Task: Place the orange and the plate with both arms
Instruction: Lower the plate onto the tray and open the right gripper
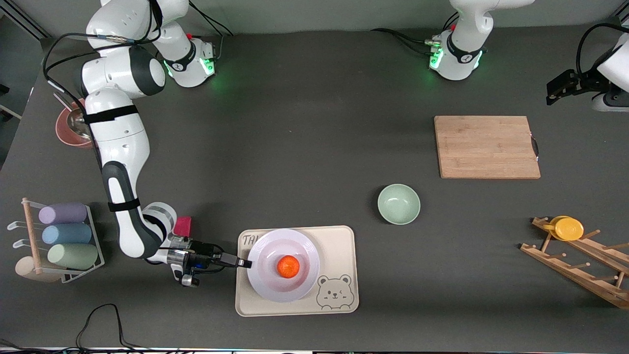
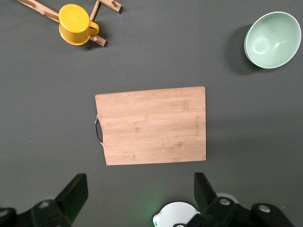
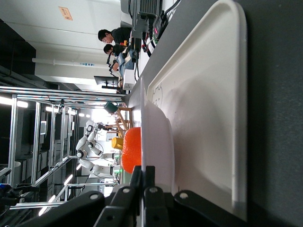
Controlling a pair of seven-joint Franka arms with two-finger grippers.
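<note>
The pale lavender-white plate (image 1: 275,241) is held just above the cream bear tray (image 1: 339,246), near the front camera. The orange (image 1: 288,266) sits in the plate's middle. My right gripper (image 1: 244,264) is low at the plate's edge toward the right arm's end, shut on the plate's rim. The right wrist view shows the fingers (image 3: 143,172) pinching the thin rim of the plate (image 3: 158,137), with the orange (image 3: 131,149) just past them and the tray (image 3: 208,94) under it. My left gripper (image 1: 560,91) is open and empty, high over the table beside the wooden cutting board (image 2: 151,125).
A mint-green bowl (image 1: 398,204) stands between the tray and the cutting board (image 1: 486,146). A yellow cup (image 1: 569,228) hangs on a wooden rack (image 1: 580,265). A rack of pastel cups (image 1: 64,236), a pink bowl (image 1: 69,130) and a magenta block (image 1: 183,226) are by the right arm.
</note>
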